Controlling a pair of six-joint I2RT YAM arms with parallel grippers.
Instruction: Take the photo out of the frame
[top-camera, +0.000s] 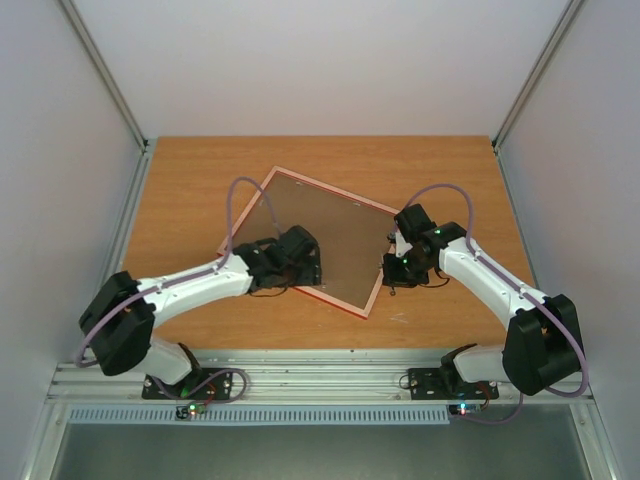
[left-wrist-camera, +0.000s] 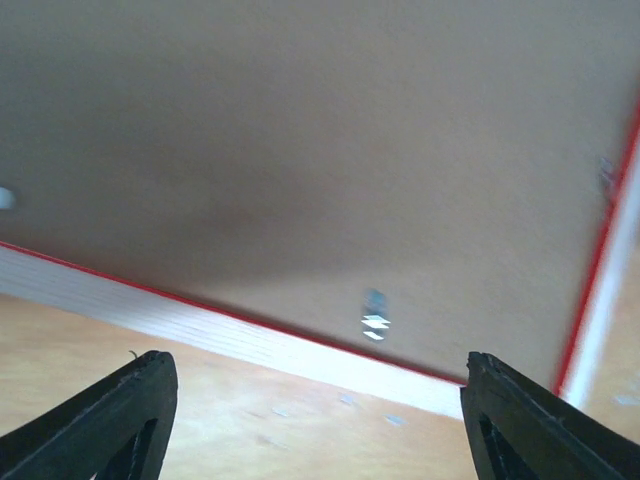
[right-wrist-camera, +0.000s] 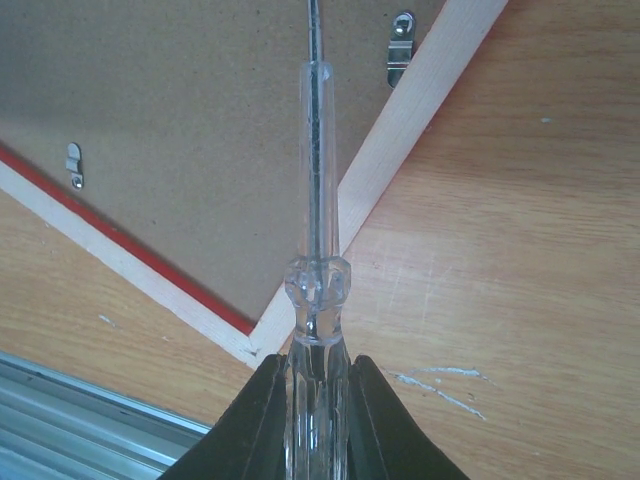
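Frame (top-camera: 330, 188) face down on table (top-camera: 180, 200), backing board (top-camera: 330, 235) up, photo hidden. My left gripper (left-wrist-camera: 317, 357) gapes wide over its near-left edge; right gripper (right-wrist-camera: 317, 365) clamps 1 clear screwdriver (right-wrist-camera: 316, 290) across its right edge

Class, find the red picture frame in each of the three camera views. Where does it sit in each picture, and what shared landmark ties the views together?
Top external: the frame lies back-up at the picture's centre, turned diamond-wise.
Left wrist: the frame shows as a pale, red-lined edge running diagonally across the lower half.
Right wrist: the frame has its corner at lower centre, just left of the clear screwdriver.
Shared landmark: the brown backing board.
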